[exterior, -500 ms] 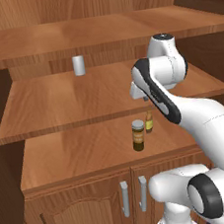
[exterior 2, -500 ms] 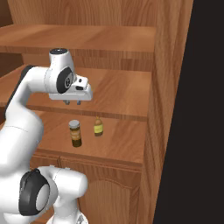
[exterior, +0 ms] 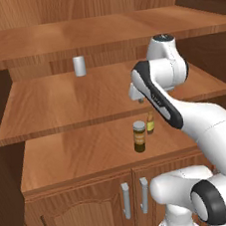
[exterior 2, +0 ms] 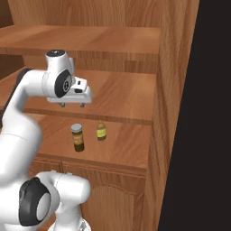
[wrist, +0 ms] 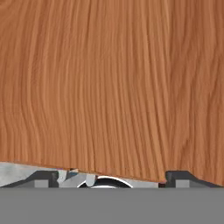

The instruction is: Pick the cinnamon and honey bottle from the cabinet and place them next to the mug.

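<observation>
Left base view: the cabinet (exterior: 65,156) takes up the frame, with three open shelves above double doors whose silver handles (exterior: 134,198) sit at lower centre. The jar of cinnamon (exterior: 139,137) stands upright on the lowest shelf, right of centre, and the honey bottle (exterior: 150,123) stands just beside it, to its right and slightly higher in the frame, the two apart. A grey cylinder (exterior: 79,66) stands on the middle shelf at upper left of centre. The arm rises from the lower right, and the gripper (exterior: 138,99) hangs above the jar and bottle at the front edge of the middle shelf, touching neither. Right base view: the gripper (exterior 2: 72,105) sits left of centre, its two tips pointing down and spread wide, with nothing between them; the cinnamon (exterior 2: 78,137) lies directly below it and the honey bottle (exterior 2: 101,131) to the right of the jar, both upright on the lowest shelf. Hand view: wood grain of a shelf (wrist: 109,83) spans the frame, and the fingertips (wrist: 41,178) stand far apart at the bottom corners, empty.
</observation>
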Tool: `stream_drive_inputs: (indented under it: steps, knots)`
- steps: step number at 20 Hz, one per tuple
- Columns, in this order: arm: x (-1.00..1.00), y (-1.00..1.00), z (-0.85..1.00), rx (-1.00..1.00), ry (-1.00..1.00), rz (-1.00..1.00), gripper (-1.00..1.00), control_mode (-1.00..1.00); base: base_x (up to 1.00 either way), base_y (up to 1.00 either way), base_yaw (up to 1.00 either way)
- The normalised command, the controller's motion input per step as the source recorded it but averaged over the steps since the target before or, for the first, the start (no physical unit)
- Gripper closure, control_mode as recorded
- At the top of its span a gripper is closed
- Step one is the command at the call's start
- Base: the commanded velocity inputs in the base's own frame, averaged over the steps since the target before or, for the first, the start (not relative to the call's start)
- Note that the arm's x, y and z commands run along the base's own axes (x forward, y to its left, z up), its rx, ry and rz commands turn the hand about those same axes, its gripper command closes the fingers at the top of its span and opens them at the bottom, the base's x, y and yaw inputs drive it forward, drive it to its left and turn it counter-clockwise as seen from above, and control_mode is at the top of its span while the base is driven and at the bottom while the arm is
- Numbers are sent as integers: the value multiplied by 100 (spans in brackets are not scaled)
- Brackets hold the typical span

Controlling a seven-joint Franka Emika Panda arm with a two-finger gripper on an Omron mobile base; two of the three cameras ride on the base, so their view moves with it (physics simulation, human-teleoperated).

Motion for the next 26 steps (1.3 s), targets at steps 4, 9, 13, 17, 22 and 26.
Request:
stream_drive_inputs:
  steps: [4,9,13,17,22,26]
  knots:
    - [-18,19,0,-1,-20,0,-100,-100,0,0,0]
    - [-11,18,3,0,-20,0,-100,-100,0,0,0]
    - [-20,0,1,0,-8,0,-100,-100,0,0,0]
    - [-10,2,-1,0,0,0,-100,-100,0,0,0]
    - [-31,2,-1,0,0,-2,-100,-100,0,0,0]
    - [-32,0,0,0,0,0,-100,-100,0,0,0]
